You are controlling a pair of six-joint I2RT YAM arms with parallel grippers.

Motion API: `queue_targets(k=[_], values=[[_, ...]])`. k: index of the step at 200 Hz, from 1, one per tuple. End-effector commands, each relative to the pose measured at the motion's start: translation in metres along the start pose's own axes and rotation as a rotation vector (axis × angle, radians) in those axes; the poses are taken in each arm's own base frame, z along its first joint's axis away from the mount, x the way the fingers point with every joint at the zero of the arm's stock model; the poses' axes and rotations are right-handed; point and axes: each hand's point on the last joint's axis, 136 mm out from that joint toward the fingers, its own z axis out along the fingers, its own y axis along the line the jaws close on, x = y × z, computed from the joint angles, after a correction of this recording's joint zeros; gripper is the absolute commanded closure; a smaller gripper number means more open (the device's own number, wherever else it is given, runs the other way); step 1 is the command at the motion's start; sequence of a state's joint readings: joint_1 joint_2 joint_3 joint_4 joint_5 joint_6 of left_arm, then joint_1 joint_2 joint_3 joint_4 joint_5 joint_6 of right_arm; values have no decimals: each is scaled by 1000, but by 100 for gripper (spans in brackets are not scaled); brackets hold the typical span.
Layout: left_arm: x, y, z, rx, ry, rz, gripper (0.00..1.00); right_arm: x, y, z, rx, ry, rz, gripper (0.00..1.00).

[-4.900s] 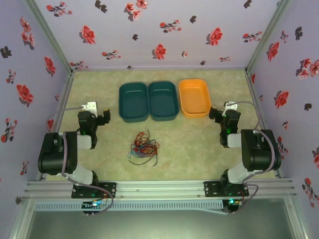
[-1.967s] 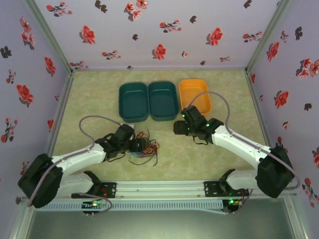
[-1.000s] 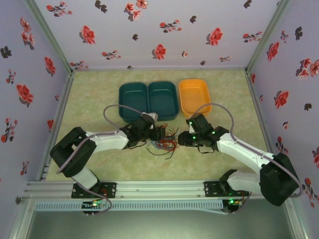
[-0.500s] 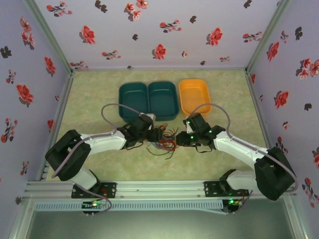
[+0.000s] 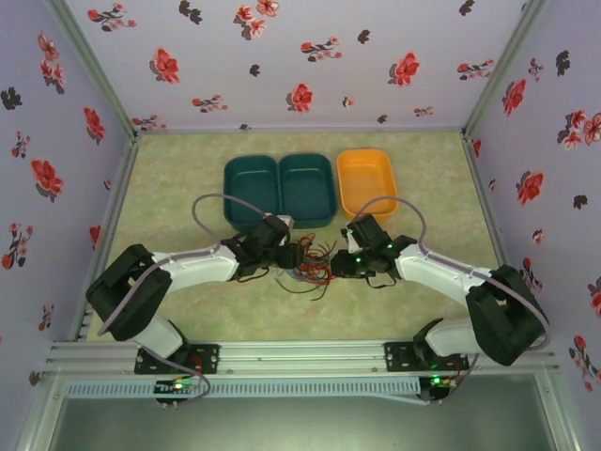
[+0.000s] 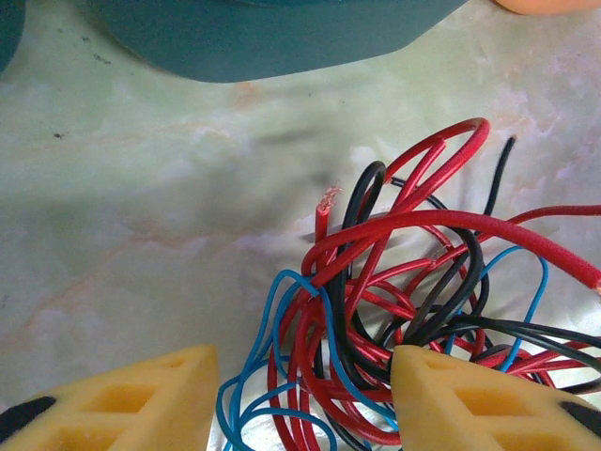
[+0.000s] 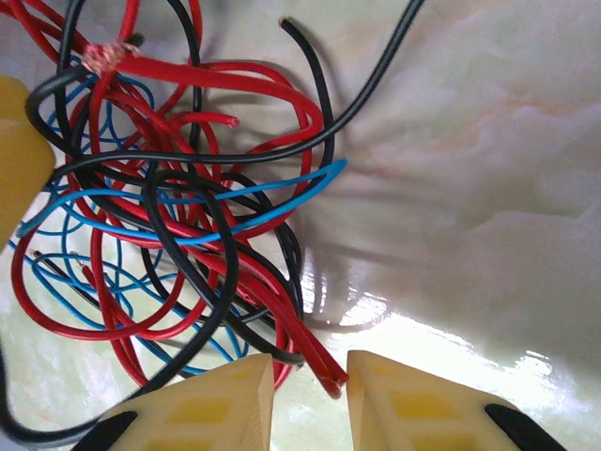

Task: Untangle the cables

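Cables (image 5: 305, 265) lie tangled at the middle of the worktop (image 5: 188, 183). Left gripper (image 6: 300, 362) straddles them half open, holding nothing. Right gripper (image 7: 310, 362) is nearly closed, red strands seemingly unpinched at its tips. Pinch one strand each, then part slowly.

Cables (image 5: 308, 266) flanked by left fingers (image 6: 122, 399) and right fingers (image 7: 202, 409), teal bins (image 5: 307, 188) behind, table (image 5: 282, 315) bare nearside

Cables (image 6: 432, 218): smooth plastic insulation with a slight sheen; one red cut end shows bare, frayed strands. Worktop (image 6: 141, 216): marbled sheet, smooth, glossy, with bright glare patches. Fingers (image 7: 202, 404): matt yellow plastic. Teal tray (image 6: 254, 38) and orange tray (image 5: 366, 183): smooth plastic, low gloss.
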State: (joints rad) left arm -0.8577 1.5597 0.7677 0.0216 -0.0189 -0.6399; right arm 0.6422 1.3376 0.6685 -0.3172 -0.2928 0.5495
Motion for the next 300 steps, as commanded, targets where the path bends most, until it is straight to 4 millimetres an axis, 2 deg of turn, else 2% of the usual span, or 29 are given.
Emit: queue_targets(k=[1, 41, 96, 115, 158, 199, 221, 241, 261, 288, 300], values=[[-6, -2, 4, -18, -9, 34, 49, -10, 9, 1, -30, -23, -24, 72], [-5, -2, 8, -24, 2, 48, 50, -14, 10, 5, -33, -29, -25, 72], [0, 4, 8, -44, 13, 50, 64, -18, 6, -4, 7, -60, -29, 85], [2, 7, 8, -55, 19, 49, 72, -19, -1, -12, 47, -82, -27, 88], [9, 15, 5, -94, 43, 57, 100, -24, -20, -36, 164, -159, -8, 90], [14, 24, -2, -132, 62, 82, 100, -25, -29, -53, 206, -204, 13, 87], [11, 24, -5, -136, 51, 88, 100, -23, -28, -53, 194, -194, 15, 81], [4, 18, -8, -122, 31, 88, 100, -21, -22, -49, 162, -168, 13, 78], [-7, 8, -13, -98, 1, 96, 86, -19, -16, -45, 134, -143, 15, 78], [-30, -11, -21, -54, -62, 99, 62, -14, -19, -43, 141, -120, 16, 77], [-41, -20, -23, -33, -96, 99, 56, -13, -22, -44, 158, -120, 18, 77]])
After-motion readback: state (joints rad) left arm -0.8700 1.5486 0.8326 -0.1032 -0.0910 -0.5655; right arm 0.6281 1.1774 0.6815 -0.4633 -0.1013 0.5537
